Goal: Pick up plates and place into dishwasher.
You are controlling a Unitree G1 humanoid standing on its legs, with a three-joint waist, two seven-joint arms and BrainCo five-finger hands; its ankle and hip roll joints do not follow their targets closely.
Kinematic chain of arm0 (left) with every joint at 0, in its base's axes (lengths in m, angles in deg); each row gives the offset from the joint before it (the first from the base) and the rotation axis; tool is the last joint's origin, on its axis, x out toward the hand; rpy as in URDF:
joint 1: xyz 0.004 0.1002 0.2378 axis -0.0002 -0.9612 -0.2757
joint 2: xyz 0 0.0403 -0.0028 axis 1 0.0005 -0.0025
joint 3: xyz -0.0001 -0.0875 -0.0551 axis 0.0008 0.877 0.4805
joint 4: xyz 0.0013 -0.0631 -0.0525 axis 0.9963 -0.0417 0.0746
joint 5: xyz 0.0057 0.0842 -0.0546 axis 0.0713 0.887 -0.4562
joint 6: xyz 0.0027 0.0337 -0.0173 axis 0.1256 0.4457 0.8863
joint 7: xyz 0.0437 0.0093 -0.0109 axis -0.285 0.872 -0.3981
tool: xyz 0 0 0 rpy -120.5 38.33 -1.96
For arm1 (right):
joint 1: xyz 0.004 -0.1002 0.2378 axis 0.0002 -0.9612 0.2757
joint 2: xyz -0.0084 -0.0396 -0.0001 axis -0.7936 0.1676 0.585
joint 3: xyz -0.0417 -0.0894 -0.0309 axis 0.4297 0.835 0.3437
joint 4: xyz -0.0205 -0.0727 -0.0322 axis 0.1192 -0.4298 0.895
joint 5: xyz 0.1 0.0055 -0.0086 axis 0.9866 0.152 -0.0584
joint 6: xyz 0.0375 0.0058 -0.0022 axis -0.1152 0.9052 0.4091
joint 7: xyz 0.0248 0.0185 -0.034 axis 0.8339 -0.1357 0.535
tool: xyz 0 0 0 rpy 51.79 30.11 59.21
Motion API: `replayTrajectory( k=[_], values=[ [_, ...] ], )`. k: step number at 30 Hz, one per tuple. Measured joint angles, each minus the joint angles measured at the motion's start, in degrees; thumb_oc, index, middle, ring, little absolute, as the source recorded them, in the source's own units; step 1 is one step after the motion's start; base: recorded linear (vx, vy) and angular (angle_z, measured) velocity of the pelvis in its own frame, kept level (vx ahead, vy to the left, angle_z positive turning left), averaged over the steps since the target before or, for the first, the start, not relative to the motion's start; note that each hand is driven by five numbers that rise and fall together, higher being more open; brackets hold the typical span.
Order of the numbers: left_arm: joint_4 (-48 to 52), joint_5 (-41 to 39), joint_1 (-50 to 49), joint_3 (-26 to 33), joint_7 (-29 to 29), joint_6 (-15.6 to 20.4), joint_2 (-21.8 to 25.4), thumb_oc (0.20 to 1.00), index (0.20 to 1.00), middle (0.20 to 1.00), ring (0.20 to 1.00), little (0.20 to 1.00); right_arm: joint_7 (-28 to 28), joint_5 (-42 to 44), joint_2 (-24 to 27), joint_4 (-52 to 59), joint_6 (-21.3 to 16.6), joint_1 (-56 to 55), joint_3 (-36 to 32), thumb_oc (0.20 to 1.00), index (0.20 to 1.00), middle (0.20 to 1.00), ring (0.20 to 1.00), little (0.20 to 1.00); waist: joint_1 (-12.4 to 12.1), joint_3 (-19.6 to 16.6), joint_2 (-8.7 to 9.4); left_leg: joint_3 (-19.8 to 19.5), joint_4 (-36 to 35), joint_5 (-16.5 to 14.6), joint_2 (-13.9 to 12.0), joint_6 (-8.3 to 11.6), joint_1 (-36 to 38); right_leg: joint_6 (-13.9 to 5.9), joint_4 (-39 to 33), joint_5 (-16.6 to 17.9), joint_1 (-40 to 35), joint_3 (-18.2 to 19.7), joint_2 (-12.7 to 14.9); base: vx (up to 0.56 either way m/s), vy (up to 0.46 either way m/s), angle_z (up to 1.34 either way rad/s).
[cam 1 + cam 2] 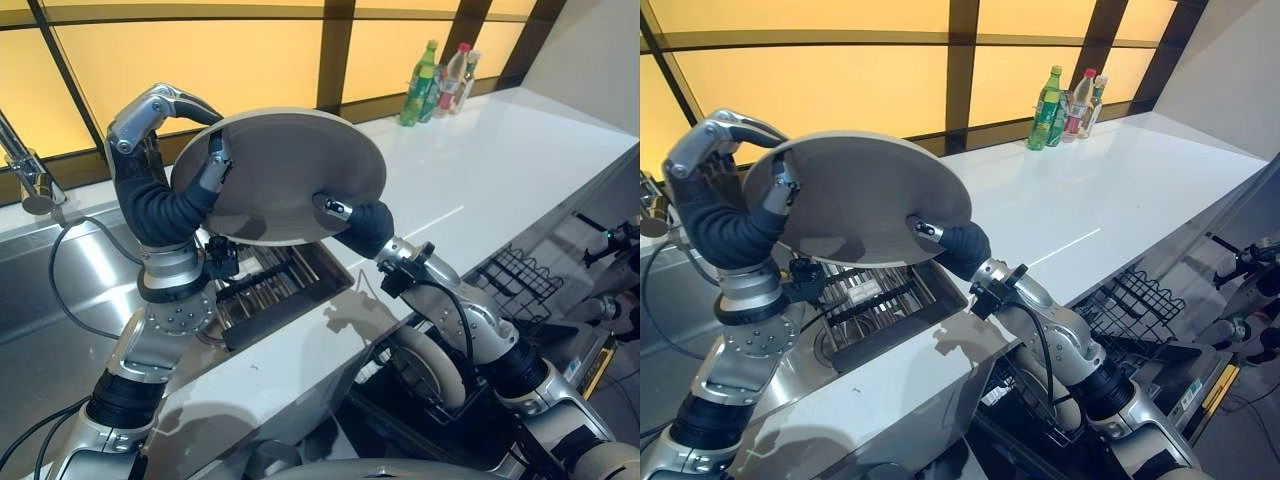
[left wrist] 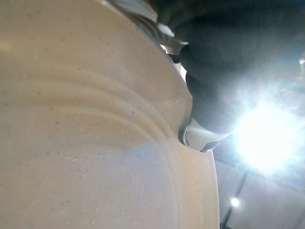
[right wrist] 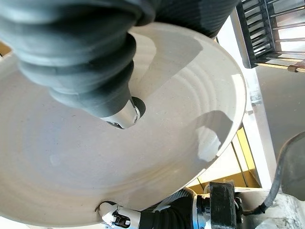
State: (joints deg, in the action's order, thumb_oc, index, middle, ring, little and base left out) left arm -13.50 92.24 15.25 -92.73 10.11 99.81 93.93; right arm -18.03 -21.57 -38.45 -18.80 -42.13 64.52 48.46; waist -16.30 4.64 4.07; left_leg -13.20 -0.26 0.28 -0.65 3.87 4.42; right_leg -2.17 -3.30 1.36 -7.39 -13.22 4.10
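Observation:
A round beige plate (image 1: pixel 285 170) is held tilted in the air above the sink, its inner face towards the head camera. My left hand (image 1: pixel 213 168) grips its left rim. My right hand (image 1: pixel 345 212) pinches the lower right rim, with a finger lying over the edge. In the right wrist view the plate's ringed inner face (image 3: pixel 167 119) shows with my right thumb (image 3: pixel 122 114) pressed on it. The plate's inner face lies close in the left wrist view. The open dishwasher's black rack (image 1: pixel 515 275) sits low on the right, below the counter.
A metal drying rack (image 1: pixel 270 285) lies in the sink under the plate, and a faucet (image 1: pixel 25 165) stands at the far left. The white counter (image 1: pixel 480 170) runs to the right, with bottles (image 1: pixel 425 80) at its back. Another plate (image 1: pixel 430 365) stands in the dishwasher's lower rack.

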Motion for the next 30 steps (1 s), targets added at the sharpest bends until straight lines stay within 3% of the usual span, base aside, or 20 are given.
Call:
replayTrajectory(
  k=[12,13,14,15,19,25,30],
  values=[
    [0.0,-0.7,0.0,0.0,-0.6,-1.2,-0.2,0.200,0.200,0.200,0.200,0.200,-1.6,-1.2,-0.4,0.0,-0.4,0.0,0.0,0.200,0.200,0.200,0.200,0.200,0.0,0.1,-0.13,-0.7,0.0,0.0,0.1,0.00,-0.1,0.04,-0.1,0.0,-0.4,-0.4,0.0,0.00,-0.001,0.01],
    [0.0,-0.8,0.0,0.0,-0.6,-1.7,-0.2,0.354,0.354,0.354,0.354,0.354,-1.9,-1.8,-0.5,0.0,-0.5,-0.1,0.0,0.200,0.200,0.200,0.200,0.200,0.0,0.1,-0.14,-0.8,0.0,0.0,0.1,0.00,-0.1,0.05,-0.1,-0.1,-0.5,-0.5,0.0,0.00,-0.002,0.04],
    [-0.1,-1.2,0.0,0.0,-0.6,-2.2,-0.2,0.818,0.818,0.818,0.818,0.818,-2.2,-2.5,-0.6,0.0,-0.6,-0.2,0.0,0.200,0.200,0.200,0.200,0.200,0.0,0.1,-0.16,-0.8,0.0,0.0,0.1,0.00,-0.1,0.05,-0.1,-0.1,-0.5,-0.5,0.0,0.00,0.000,0.00],
    [-0.2,-1.2,0.0,0.0,-0.6,-2.9,-0.2,1.000,1.000,1.000,1.000,1.000,-2.3,-2.8,-0.6,0.0,-0.8,-0.4,0.0,0.200,0.200,0.200,0.200,0.200,0.0,0.1,-0.20,-0.9,0.0,0.0,0.1,0.00,-0.1,0.05,-0.1,-0.1,-0.5,-0.5,0.0,0.00,0.000,0.00],
    [-1.6,-1.2,-2.0,1.3,0.4,-5.2,-0.1,1.000,1.000,1.000,1.000,1.000,-3.0,-5.6,-0.8,0.5,-1.7,-1.6,-2.6,0.200,0.200,0.200,0.200,0.200,0.6,0.3,-0.48,-0.9,0.0,0.0,0.1,-0.01,-0.1,0.05,0.0,-0.1,-0.5,-0.5,0.0,0.00,0.000,0.00],
    [-2.2,-1.0,-6.2,10.5,5.8,-6.1,0.1,1.000,1.000,1.000,1.000,1.000,-3.9,-9.9,2.8,0.6,-3.3,-10.1,-13.9,0.200,0.200,0.200,0.200,0.200,1.8,0.8,-1.26,-0.4,-0.1,0.0,0.0,-0.07,0.1,0.06,0.0,-0.1,-0.5,-0.3,0.0,0.00,0.000,0.00],
    [-4.3,0.6,-6.7,15.4,9.6,-6.9,0.2,1.000,1.000,1.000,1.000,1.000,-4.5,-10.8,3.6,0.1,-3.8,-14.4,-18.3,0.200,0.200,0.200,0.200,0.200,4.4,1.1,-1.88,0.0,-0.5,0.1,-0.1,-0.12,0.7,0.07,0.0,-0.1,-0.9,0.1,-0.1,0.02,-0.003,-0.04]
  ],
)
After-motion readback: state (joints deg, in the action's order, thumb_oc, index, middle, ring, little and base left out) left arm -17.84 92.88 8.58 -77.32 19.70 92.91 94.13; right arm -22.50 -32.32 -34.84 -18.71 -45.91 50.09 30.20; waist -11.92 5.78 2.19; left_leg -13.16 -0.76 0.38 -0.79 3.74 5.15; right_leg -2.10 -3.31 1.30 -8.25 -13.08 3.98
